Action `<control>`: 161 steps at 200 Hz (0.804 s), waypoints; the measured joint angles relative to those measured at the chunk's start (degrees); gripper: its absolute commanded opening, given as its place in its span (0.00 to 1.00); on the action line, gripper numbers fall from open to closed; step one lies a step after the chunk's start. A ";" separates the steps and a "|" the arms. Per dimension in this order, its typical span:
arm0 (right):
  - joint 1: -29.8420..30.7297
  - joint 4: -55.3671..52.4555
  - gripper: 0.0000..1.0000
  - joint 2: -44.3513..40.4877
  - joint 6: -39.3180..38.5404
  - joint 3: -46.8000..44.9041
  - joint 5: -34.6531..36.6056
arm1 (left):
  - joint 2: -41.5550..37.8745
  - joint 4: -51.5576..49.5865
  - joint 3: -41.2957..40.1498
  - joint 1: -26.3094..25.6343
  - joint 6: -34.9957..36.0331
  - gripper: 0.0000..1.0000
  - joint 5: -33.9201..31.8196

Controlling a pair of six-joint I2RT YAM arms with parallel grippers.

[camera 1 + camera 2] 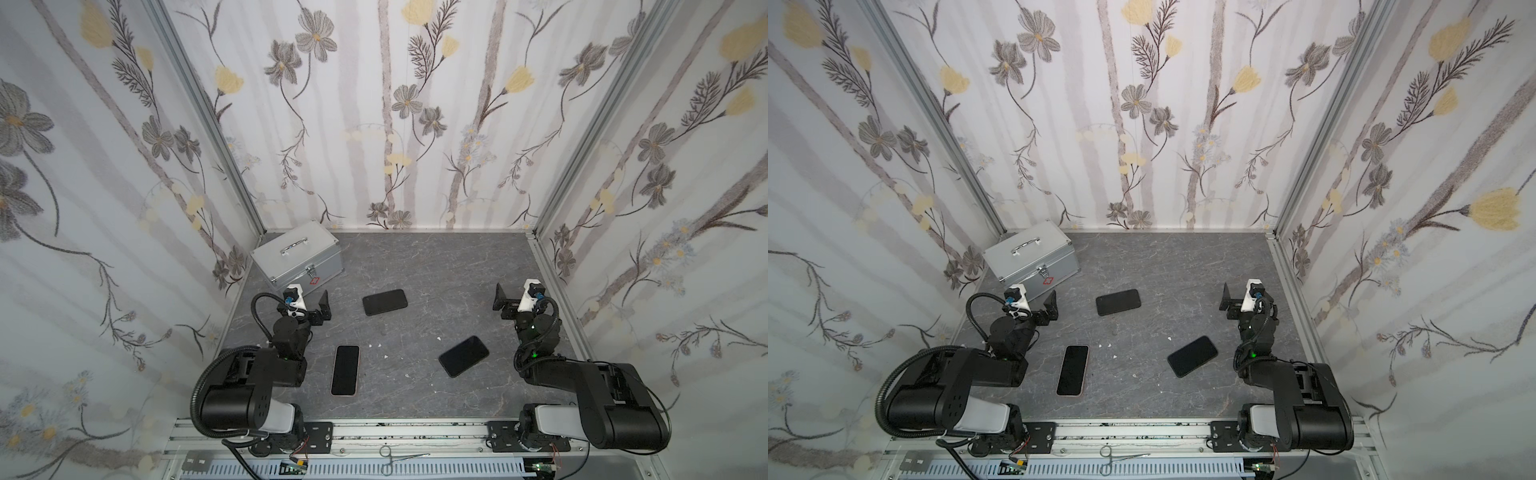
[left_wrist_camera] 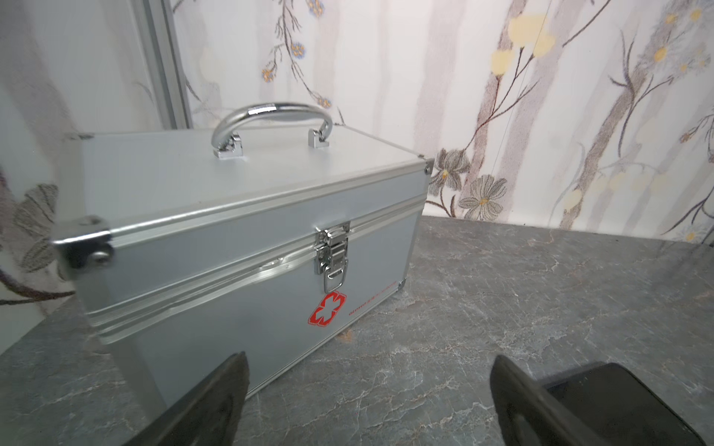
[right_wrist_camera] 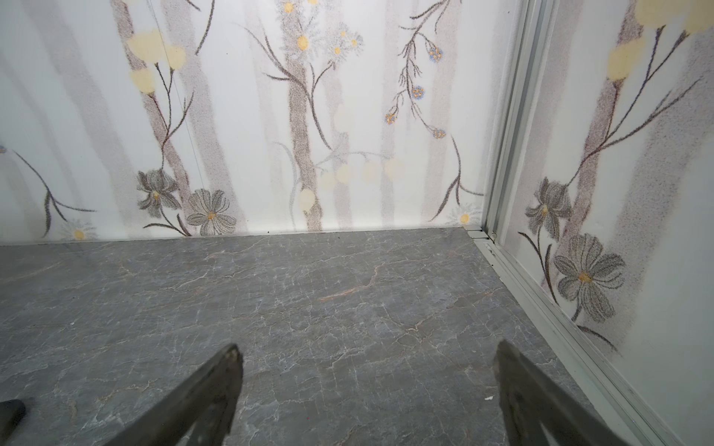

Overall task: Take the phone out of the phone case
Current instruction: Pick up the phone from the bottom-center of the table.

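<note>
Altogether three phones (image 1: 384,302) lie flat — left phone (image 1: 345,370) perhaps pink-edged; one silver box (image 1: 297,255); left gripper (image 1: 322,309), right gripper (image 1: 500,301) both gape empty.

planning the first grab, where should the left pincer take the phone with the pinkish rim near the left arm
Probably by its two long edges, across the narrow width, coming straight down. The phone with the pinkish rim lies flat, screen up, on the table with its long sides clear, so only its thin sides offer a hold. The left pincer is open.

Floral-papered walls (image 1: 353,166) and aluminium corner posts (image 1: 210,120) enclose a grey marbled floor (image 1: 436,266), evenly lit.
</note>
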 measured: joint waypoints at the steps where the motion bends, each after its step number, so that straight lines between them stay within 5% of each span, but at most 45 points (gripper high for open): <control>1: 0.02 -0.07 1.00 -0.17 -0.02 -0.02 0.04 | -0.68 0.02 -0.37 -0.20 0.15 1.00 -0.63; 37: 2.32 -5.68 1.00 -9.84 -0.79 1.29 1.42 | -18.53 -5.33 -1.27 -5.42 -0.39 1.00 -11.21; 78: 2.78 -19.39 1.00 -18.60 5.97 7.04 3.63 | -30.62 -29.18 9.05 -7.34 -10.29 1.00 -17.73; 135: 2.89 -40.22 1.00 -19.87 25.75 17.55 2.64 | -30.69 -60.67 22.25 -9.01 -23.23 1.00 -14.95; 161: 4.59 -48.72 1.00 -15.74 30.91 21.27 -1.84 | -28.33 -69.99 24.33 -15.61 -25.75 1.00 -14.08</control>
